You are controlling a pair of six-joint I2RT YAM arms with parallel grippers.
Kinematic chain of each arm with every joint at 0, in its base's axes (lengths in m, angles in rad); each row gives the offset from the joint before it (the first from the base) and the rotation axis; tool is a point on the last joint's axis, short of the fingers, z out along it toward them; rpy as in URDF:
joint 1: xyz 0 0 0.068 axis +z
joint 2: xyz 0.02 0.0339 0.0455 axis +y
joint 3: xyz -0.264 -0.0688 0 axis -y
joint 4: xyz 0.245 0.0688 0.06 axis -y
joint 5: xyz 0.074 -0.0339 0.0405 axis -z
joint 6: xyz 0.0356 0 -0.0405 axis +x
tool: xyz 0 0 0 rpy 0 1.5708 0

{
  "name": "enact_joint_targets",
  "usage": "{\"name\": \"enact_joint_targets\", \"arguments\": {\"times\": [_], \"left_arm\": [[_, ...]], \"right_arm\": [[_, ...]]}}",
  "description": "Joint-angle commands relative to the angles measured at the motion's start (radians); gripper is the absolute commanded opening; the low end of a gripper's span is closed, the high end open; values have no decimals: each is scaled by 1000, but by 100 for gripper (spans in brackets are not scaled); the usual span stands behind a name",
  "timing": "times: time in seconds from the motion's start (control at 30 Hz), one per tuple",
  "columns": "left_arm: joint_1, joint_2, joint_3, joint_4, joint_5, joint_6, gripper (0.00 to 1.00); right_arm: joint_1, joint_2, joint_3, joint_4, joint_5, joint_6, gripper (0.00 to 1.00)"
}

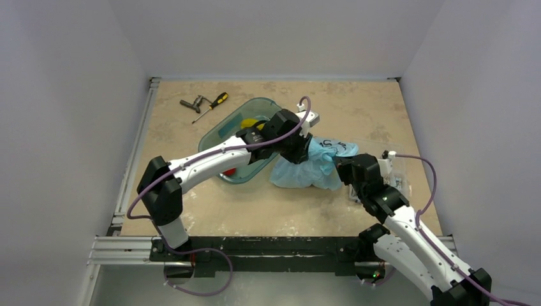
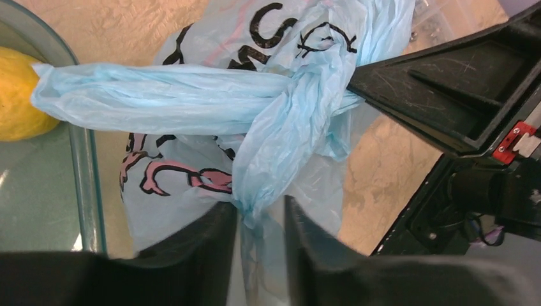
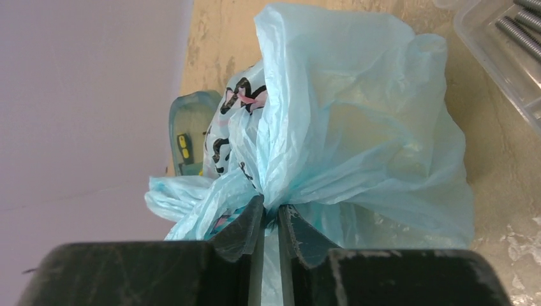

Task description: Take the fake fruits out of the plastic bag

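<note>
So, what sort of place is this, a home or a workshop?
Most likely a robotics lab test cell, not a home: plain white walls enclose one table, two arms are bolted to an aluminium rail, and a screwdriver lies on it.

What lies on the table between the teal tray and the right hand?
The plastic bag lies between the tray and the right hand, which pinches it; the top view shows this.
</note>
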State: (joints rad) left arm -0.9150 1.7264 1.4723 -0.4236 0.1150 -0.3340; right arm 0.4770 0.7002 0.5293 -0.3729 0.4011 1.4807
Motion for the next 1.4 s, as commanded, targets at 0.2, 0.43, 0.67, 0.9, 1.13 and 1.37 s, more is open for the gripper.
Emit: {"name": "enact_joint_targets", "arguments": {"times": [0.2, 0.43, 0.67, 0.9, 1.13, 1.37], "left_arm": [[-86, -102, -21, 100, -142, 210, 88], [-97, -80, -18, 133, -133, 303, 77], [-102, -57, -6, 140, -147, 363, 58], [-136, -19, 14, 122, -177, 404, 65], [-143, -26, 15, 101, -238, 388, 30], [-143, -80, -30, 117, -187, 276, 18]], "right_arm": [[0, 1, 76, 29, 1, -327, 0], [-1, -33, 87, 38, -80, -493, 0], [-1, -72, 53, 78, -143, -537, 0], [0, -30, 53, 114, -192, -545, 0], [0, -7, 51, 109, -187, -526, 0], [-14, -65, 118, -140, -27, -305, 0]]}}
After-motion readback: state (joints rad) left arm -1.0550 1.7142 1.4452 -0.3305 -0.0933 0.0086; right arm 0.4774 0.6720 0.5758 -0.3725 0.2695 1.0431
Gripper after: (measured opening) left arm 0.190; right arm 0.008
